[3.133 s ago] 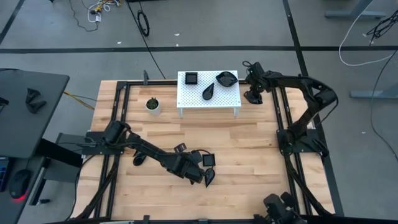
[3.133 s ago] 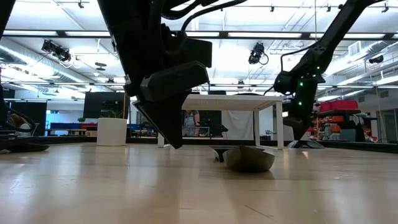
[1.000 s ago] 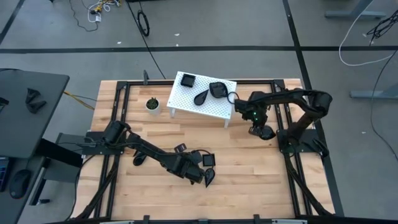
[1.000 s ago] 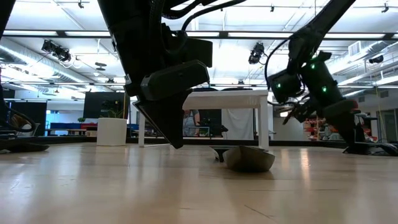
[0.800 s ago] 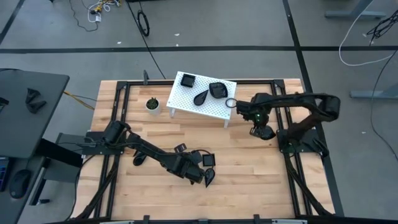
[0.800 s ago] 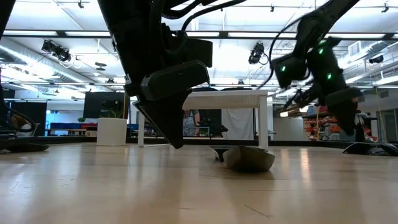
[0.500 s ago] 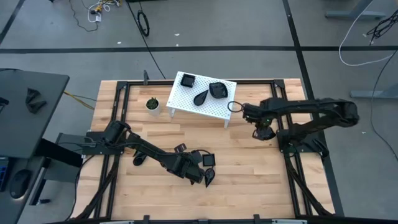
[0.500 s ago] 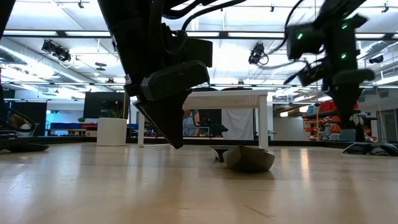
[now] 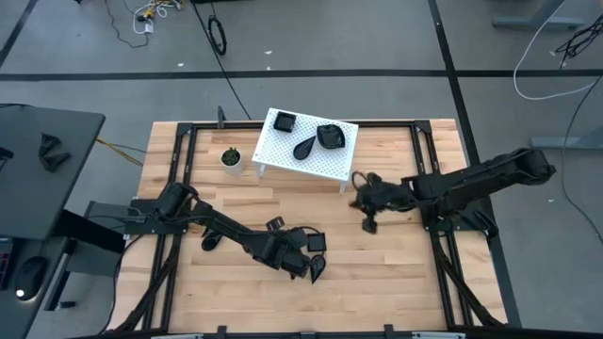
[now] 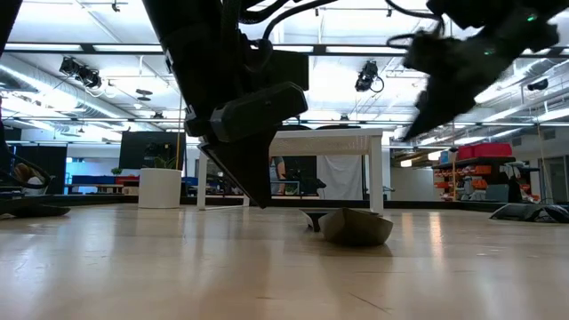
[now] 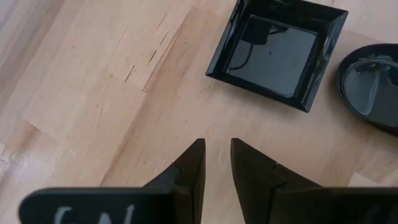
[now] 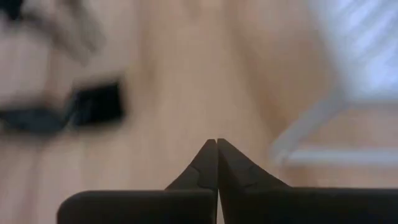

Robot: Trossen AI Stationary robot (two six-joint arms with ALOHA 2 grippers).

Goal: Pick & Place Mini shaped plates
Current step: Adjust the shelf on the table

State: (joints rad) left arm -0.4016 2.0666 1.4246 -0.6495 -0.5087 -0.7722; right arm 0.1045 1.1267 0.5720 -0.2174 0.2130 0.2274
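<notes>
Fingers of my left gripper point(image 11: 217, 163) stand slightly apart, empty, over bare wood just short of a square plate point(image 11: 277, 51) and a rounded plate point(image 11: 371, 87). My right gripper point(image 9: 368, 205), shut and empty, hangs near the white stand point(image 9: 308, 157), which carries three more plates point(image 9: 330, 135).

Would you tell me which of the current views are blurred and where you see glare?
Right wrist view: heavily smeared, only its shut right gripper crisp. Low view: right arm blurred. Left wrist view: sharp, reflections on the square plate. High view: slight blur on the right gripper.
</notes>
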